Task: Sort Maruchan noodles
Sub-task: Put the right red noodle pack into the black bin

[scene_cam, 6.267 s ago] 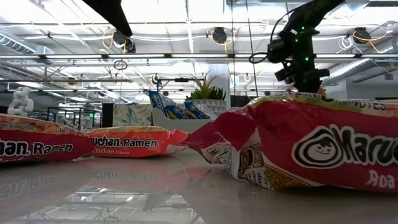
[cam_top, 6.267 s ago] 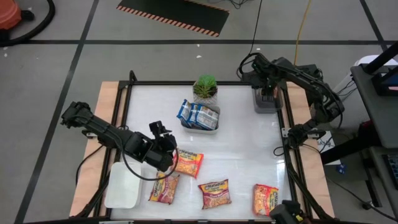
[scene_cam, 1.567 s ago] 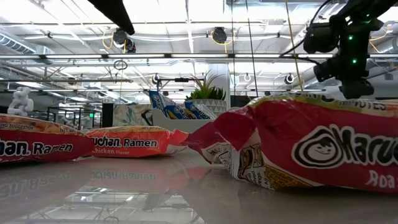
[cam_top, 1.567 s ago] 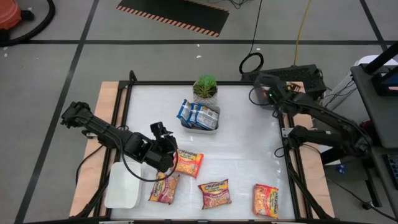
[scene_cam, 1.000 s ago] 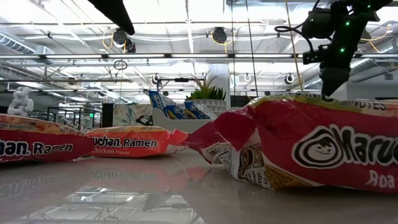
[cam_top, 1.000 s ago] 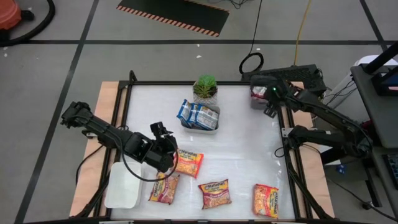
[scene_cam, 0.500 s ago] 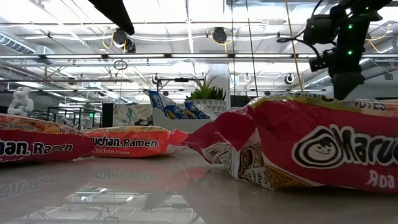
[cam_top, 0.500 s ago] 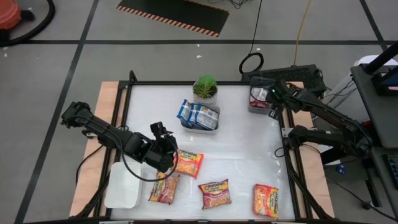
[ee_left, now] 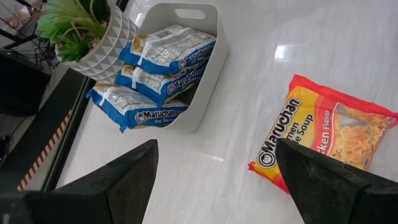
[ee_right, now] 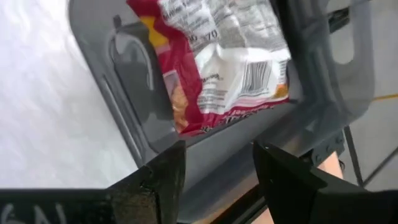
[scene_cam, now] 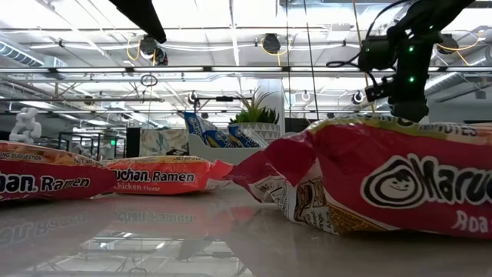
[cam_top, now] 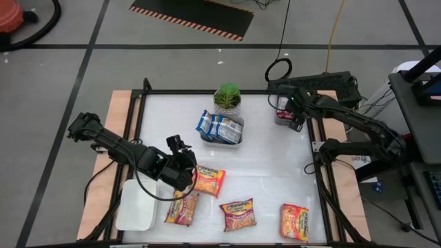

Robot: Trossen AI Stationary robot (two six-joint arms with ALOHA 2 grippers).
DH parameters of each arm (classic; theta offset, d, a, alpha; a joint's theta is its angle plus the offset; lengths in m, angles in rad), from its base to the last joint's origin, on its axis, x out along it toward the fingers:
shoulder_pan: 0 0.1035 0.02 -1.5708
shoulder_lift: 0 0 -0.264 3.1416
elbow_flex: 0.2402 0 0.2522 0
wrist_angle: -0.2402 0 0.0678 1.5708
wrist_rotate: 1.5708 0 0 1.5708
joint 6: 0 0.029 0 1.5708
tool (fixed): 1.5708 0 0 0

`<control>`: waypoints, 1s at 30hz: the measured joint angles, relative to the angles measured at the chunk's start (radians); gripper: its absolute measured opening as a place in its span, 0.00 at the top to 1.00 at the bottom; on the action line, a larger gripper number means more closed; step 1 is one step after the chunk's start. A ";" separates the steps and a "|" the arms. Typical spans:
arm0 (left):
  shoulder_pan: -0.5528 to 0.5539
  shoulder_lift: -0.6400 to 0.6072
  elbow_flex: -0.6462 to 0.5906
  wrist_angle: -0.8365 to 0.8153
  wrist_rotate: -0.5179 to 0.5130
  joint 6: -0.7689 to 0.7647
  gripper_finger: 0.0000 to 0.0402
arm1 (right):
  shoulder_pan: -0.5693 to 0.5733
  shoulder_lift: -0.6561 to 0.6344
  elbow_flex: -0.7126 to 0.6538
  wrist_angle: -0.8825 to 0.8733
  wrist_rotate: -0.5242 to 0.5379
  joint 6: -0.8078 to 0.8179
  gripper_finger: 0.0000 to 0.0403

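Observation:
A pink-red Maruchan packet lies label side down inside the grey tray at the table's far right corner. My right gripper hangs open just above that tray, touching nothing. Blue-white packets stand on edge in a white tray. Several orange-red packets lie flat on the table. My left gripper waits open beside the nearest orange-red packet, on its left.
A potted plant stands just behind the white tray. A second white tray sits at the near left corner. A black frame borders the table. Bare tabletop lies in the middle.
My right gripper has stayed over the grey tray and has shifted a little toward the table's near side. The packets and my left arm have kept still.

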 joint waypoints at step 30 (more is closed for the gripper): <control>0.000 0.000 0.000 -0.001 0.000 -0.005 0.18 | -0.006 0.014 -0.001 -0.088 0.072 0.054 0.55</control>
